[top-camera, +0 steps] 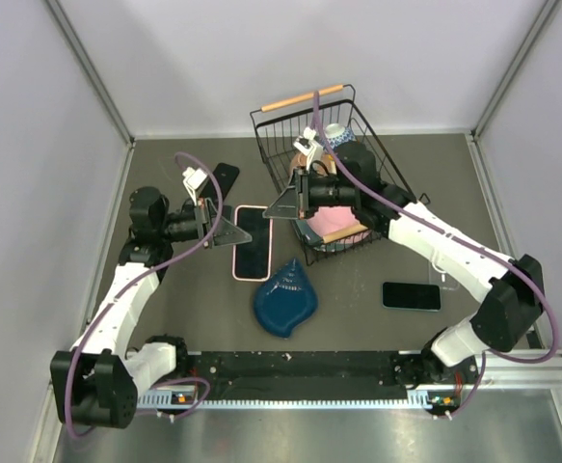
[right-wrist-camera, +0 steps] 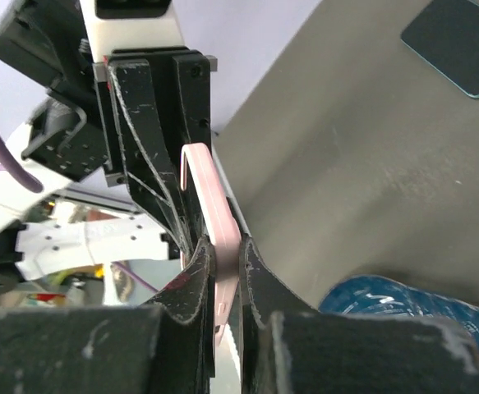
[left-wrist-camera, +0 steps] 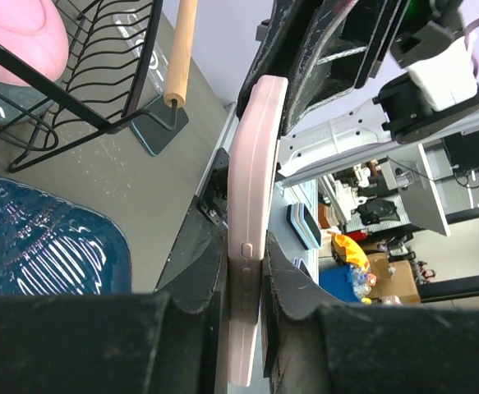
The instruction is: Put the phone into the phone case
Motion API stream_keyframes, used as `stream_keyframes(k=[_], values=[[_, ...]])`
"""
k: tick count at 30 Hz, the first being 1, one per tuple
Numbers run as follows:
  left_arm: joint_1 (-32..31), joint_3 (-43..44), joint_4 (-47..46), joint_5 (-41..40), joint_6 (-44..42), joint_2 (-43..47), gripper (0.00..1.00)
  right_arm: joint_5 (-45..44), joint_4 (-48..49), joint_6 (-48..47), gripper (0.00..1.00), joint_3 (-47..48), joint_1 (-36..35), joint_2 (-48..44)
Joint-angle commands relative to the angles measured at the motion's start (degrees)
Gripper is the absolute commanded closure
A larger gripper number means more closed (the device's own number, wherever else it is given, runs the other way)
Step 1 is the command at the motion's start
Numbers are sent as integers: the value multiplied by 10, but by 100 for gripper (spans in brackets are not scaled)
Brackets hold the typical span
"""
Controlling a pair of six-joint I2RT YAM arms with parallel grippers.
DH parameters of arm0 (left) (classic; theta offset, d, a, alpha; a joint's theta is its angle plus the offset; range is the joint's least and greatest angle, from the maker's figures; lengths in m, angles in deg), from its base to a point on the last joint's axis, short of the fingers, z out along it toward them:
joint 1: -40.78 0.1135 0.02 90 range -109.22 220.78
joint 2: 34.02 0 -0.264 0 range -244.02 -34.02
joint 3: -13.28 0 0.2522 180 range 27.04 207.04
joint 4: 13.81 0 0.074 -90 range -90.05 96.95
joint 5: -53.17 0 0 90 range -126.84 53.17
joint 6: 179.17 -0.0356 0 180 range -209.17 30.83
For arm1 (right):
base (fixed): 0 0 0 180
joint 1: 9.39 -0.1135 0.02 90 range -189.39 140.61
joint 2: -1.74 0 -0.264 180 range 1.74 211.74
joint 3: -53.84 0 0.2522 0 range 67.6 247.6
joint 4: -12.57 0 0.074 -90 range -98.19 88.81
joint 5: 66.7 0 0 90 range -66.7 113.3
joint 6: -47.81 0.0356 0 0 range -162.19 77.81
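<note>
Just beyond the blue shell-shaped dish (top-camera: 285, 299), on the side away from the arm bases: the pink phone case (top-camera: 253, 243), open face up and dark inside, with a phone in it, gripped from two sides at once. Left gripper (left-wrist-camera: 246, 283): jaws pinching the case's long edge on the side of the dish toward the left arm; in the left wrist view the case stands edge-on between the two black fingers (left-wrist-camera: 200, 275), side buttons showing. Right gripper (right-wrist-camera: 226, 275): jaws clamped on the opposite edge near the far corner, the pink rim squeezed thin between them in the right wrist view. The case is lifted off the table. Another phone: flat on the table to the right of the dish, near it but apart, screen dark with a teal edge, touched by neither gripper. Wire basket (left-wrist-camera: 112, 70): beyond the dish and slightly right, with a wooden handle (top-camera: 303, 97) across its far rim, holding a pink item (top-camera: 331, 224) and other contents partly hidden by the right arm. Dark flat rectangular item (top-camera: 225, 176): well beyond the dish to the left, lying beside the left arm's wrist.
</note>
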Motion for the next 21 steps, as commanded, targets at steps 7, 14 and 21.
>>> stream_keyframes(k=[7, 14, 21], values=[[-3, 17, 121, -38, -48, -9, 100, -54, -51, -134, 100, 85, -57, -30], [-3, 11, 91, -37, -15, 6, 100, -46, -4, -57, 65, 52, -50, -34], [-3, 5, 36, -46, 21, 16, 100, -49, 5, -15, 100, 39, -49, -26]])
